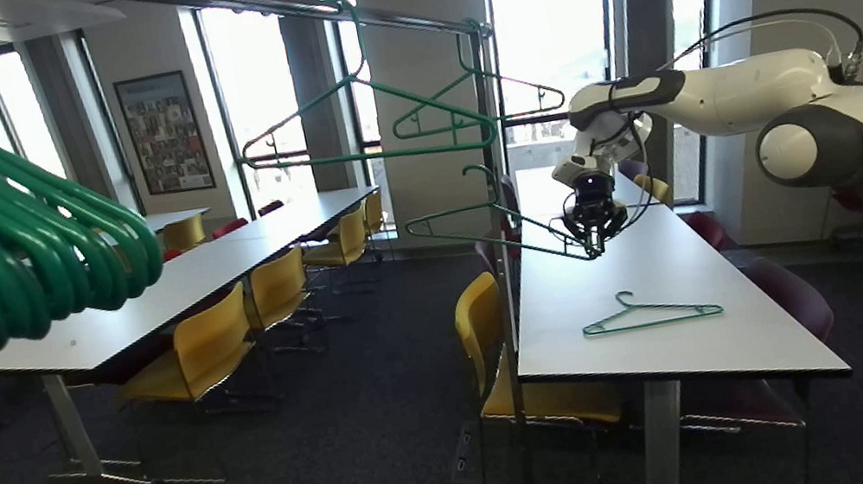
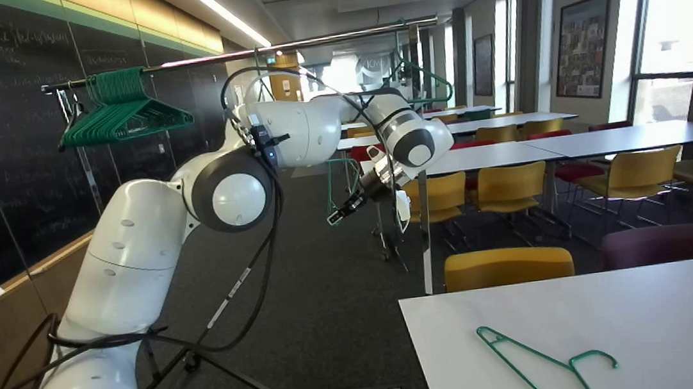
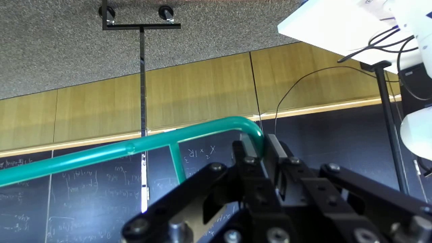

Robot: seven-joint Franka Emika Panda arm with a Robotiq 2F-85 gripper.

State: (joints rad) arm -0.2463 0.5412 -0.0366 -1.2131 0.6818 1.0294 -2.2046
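My gripper (image 3: 262,145) is shut on one bottom corner of a green plastic hanger (image 3: 84,159); the curved tube sits between the two pads. In an exterior view the held hanger (image 1: 494,189) hangs tilted in the air, hook up, left of the gripper (image 1: 595,246) and above the near end of a white table (image 1: 572,297). A loose green hanger (image 1: 655,323) lies flat on that table, below the gripper. Two green hangers (image 1: 382,154) hang on a metal rail (image 1: 251,2) above and left of the held one. Part of the held hanger is hidden behind the fingers in the wrist view.
A dense bunch of green hangers (image 2: 125,108) fills the rail's other end. The rack's upright post (image 2: 426,231) stands close to the arm. Yellow chairs (image 1: 478,313) flank the table. Black cables (image 2: 265,274) loop along the arm. A blackboard (image 3: 101,202) lines one wall.
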